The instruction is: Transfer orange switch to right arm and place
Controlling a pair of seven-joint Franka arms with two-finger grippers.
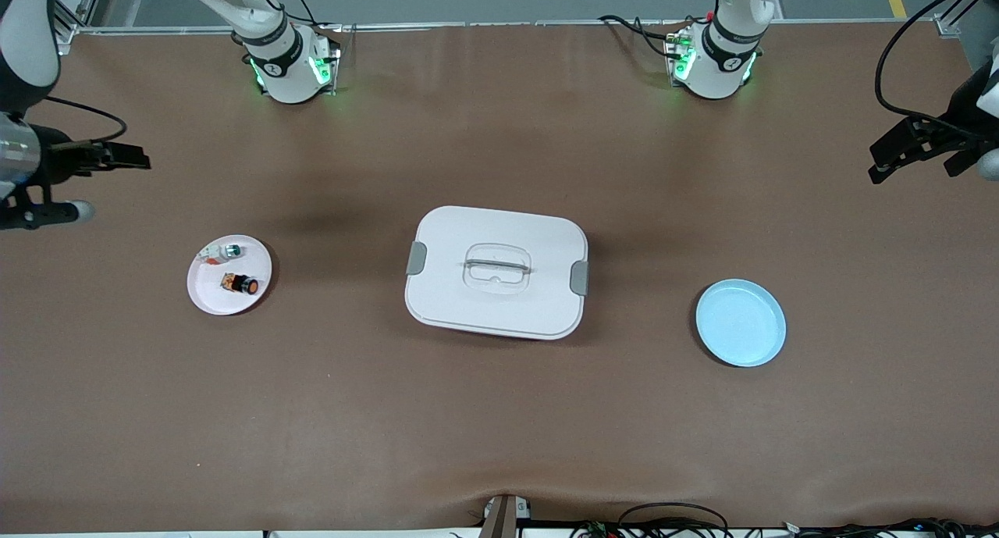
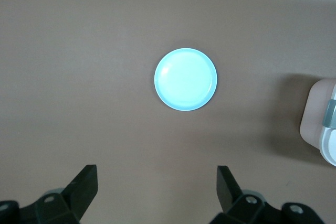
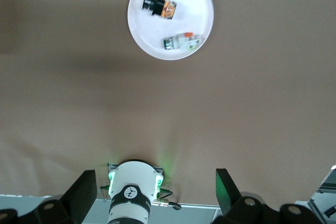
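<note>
A: What do we find nearest the front camera?

B: The pale blue plate [image 1: 741, 322], bare, toward the left arm's end of the table. A little farther we see the white lidded box [image 1: 496, 272] at the middle, with grey latches at its two ends and a handle on top.

A: And the orange switch [image 1: 240, 284]?

B: We see it lying on its side on the small white plate [image 1: 204, 297], toward the right arm's end. The white-and-green part [image 1: 221, 251] lies on the same plate, just beside it and farther from the camera.

A: The grippers?

B: We find the left gripper [image 2: 157, 182] raised over bare table at its own end, fingers spread wide, holding nothing. The right gripper [image 3: 156, 187] hangs high over its end, likewise spread wide and holding nothing.
</note>
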